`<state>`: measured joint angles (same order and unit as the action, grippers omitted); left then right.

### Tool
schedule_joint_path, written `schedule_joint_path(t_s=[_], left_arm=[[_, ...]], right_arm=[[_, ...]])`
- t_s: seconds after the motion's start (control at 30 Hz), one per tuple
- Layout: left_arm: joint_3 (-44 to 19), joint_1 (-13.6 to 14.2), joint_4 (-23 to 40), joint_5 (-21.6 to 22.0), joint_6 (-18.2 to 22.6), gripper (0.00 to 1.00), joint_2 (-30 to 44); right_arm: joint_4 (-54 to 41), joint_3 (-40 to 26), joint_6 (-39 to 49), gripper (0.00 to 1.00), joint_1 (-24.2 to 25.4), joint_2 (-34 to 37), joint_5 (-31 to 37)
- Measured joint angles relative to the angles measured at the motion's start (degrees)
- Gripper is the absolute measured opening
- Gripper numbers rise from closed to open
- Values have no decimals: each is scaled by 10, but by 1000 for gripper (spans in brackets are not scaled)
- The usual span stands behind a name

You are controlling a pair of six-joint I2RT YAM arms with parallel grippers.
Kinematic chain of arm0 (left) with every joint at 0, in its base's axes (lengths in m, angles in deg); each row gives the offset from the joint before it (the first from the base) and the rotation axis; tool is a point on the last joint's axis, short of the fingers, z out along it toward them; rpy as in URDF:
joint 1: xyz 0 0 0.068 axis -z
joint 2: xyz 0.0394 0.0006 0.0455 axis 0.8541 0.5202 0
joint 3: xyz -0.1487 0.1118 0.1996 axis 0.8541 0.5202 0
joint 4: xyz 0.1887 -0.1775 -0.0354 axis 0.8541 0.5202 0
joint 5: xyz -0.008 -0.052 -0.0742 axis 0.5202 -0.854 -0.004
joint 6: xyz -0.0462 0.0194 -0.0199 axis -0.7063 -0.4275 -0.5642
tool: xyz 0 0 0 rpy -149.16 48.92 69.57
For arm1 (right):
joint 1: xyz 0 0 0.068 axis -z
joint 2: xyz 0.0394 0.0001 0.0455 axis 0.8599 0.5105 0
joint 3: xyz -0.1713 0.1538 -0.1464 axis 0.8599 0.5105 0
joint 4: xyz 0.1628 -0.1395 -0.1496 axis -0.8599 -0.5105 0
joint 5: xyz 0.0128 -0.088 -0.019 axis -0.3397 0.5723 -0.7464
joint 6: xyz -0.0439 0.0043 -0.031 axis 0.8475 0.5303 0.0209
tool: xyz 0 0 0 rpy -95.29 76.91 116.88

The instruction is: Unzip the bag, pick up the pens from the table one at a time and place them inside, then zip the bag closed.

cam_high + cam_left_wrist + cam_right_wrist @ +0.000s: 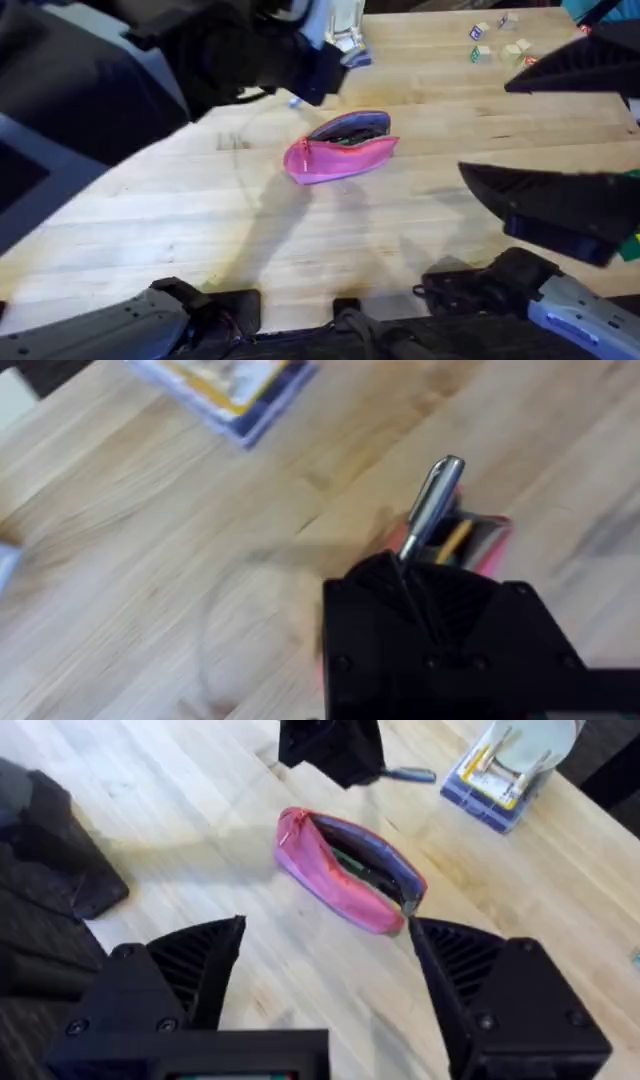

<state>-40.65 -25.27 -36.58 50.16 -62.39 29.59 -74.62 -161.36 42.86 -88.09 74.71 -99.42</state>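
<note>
Unzipped bag (340,150) with pens inside; left tool (420,585) gripping pen (432,503), right tool (325,980) wide.

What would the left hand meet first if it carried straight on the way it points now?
Probably the open pink bag: the left hand, shut on a silver pen, points toward the opening just ahead. Depth is unclear, so it could pass over the bag and reach the table.
</note>
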Motion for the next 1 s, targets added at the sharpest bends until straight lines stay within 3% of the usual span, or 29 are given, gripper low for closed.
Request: schedule_joint_path(t_s=[0.3, 0.8, 1.0], left_arm=[[0, 62, -35, -44, -29, 43, 1], [0, 66, -41, -51, -43, 43, 112], [0, 66, -14, -50, -32, 43, 153]], right_arm=[[-17, -1, -1, 998, 0, -30, -2], [-20, -1, -1, 997, 0, -30, -2], [-20, -1, -1, 998, 0, -30, -2]])
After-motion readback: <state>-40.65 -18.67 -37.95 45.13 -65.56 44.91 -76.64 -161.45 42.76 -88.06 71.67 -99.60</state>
